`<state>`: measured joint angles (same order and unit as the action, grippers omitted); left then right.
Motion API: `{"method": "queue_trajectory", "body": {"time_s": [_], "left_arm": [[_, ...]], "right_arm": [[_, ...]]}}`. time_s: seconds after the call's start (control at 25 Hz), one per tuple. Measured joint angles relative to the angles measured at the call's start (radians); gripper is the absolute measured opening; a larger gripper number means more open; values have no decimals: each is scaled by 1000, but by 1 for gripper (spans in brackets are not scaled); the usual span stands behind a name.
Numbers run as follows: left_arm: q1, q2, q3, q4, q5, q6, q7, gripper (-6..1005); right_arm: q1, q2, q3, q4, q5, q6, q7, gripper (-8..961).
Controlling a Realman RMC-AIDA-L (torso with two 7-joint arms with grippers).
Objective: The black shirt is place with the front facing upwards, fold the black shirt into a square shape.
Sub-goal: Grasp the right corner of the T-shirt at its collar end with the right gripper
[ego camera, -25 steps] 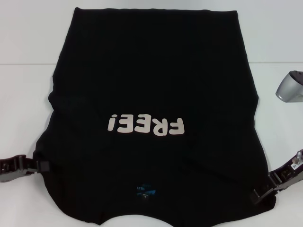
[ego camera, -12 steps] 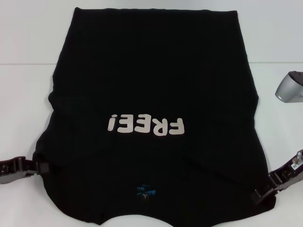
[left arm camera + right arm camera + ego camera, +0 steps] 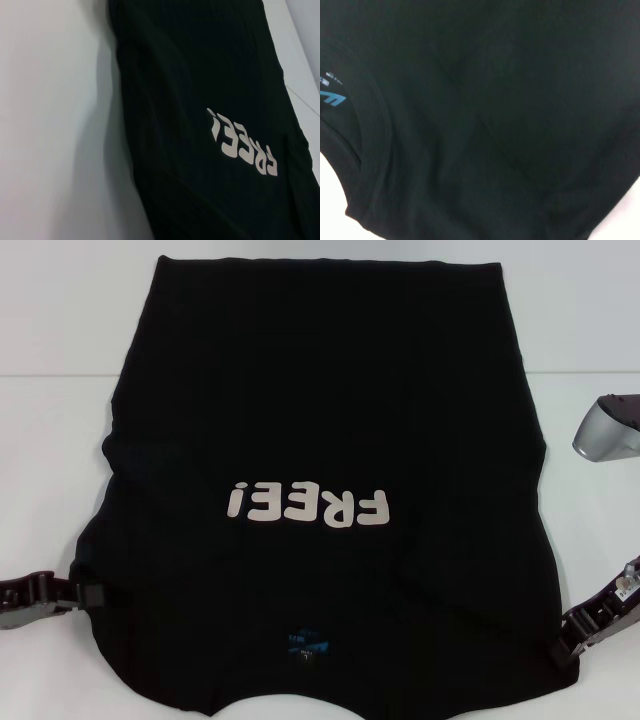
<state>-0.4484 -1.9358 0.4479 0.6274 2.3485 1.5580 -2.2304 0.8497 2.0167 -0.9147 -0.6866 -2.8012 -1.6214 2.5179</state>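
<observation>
Your black shirt [image 3: 320, 500] lies flat across the frame's middle, lettering up; the left gripper [image 3: 85, 592] at lower left and right gripper [image 3: 572, 638] at lower right flank its shoulders, likely for folding; whether either pinches cloth, you cannot tell

- The black shirt [image 3: 320, 490] lies flat on the table [image 3: 60, 320], its neck end near the robot at 6 o'clock.
- The left gripper [image 3: 85, 593] touches its edge at 8 o'clock.
- The right gripper [image 3: 567, 638] touches its edge at 4 o'clock.
</observation>
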Motion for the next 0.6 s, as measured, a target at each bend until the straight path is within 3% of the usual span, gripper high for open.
{"method": "queue_trajectory", "body": {"time_s": [0.08, 0.2, 0.4, 0.6], "left_arm": [[0, 0, 0, 0, 0, 0, 0, 14], [-1, 0, 0, 0, 0, -1, 0, 14], [-6, 0, 0, 0, -1, 1, 0, 14], [-7, 1, 0, 0, -2, 3, -3, 14]], "right_arm": [[1, 0, -1, 0, 0, 0, 0, 334], [2, 0, -1, 0, 0, 0, 0, 104], [5, -2, -2, 4, 0, 0, 1, 31], [9, -10, -1, 6, 2, -8, -5, 32]]}}
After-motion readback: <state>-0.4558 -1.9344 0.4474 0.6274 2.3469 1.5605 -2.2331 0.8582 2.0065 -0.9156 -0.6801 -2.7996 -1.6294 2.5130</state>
